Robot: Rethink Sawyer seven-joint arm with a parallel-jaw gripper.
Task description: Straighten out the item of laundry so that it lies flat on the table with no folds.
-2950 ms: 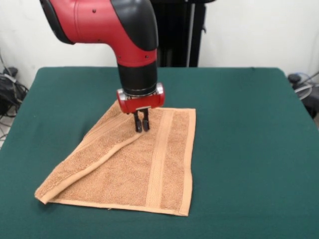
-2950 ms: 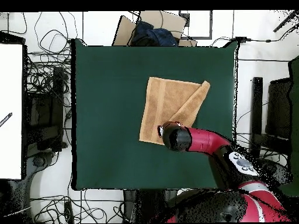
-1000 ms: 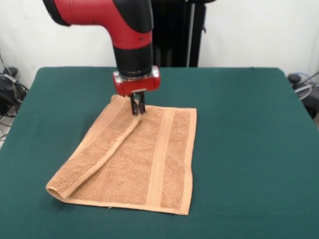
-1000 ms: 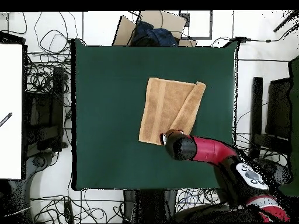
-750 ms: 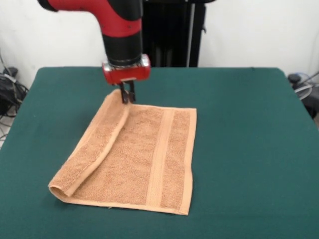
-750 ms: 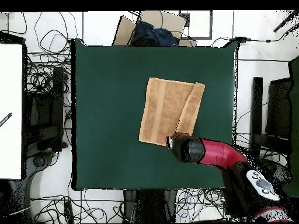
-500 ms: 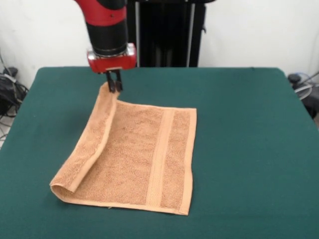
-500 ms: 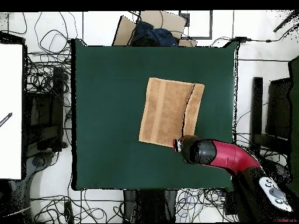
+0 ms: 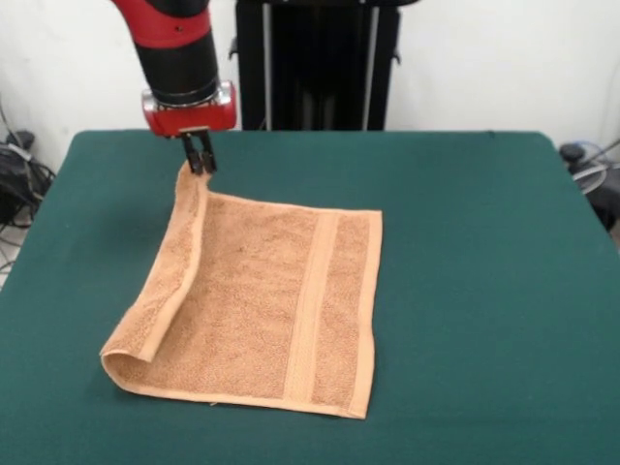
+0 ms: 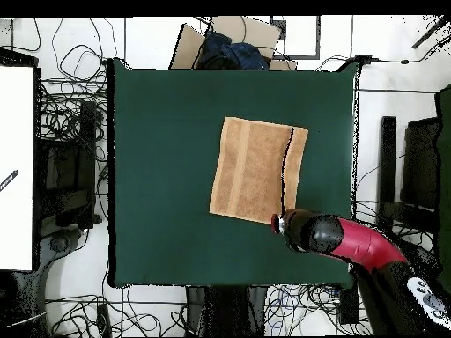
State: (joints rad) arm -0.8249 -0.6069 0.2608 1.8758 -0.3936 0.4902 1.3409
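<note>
From the front I see the green table (image 9: 484,291) bare toward its right edge and the towel (image 9: 271,310) lying left of centre. My pincer (image 9: 200,161) pinches the towel's far left corner, lifting that side edge.

From overhead, the towel (image 10: 251,169) has wide green margins; cables (image 10: 66,114) crowd the floor beyond.

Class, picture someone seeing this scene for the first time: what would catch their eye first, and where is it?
The peach-orange towel stands out first, spread near the middle of the dark green table. Next comes the red and black arm reaching down at the far left in the front view, its tool pinching the towel's far corner and lifting it. A narrow strip along that side stands raised and curled over, not yet flat.
</note>
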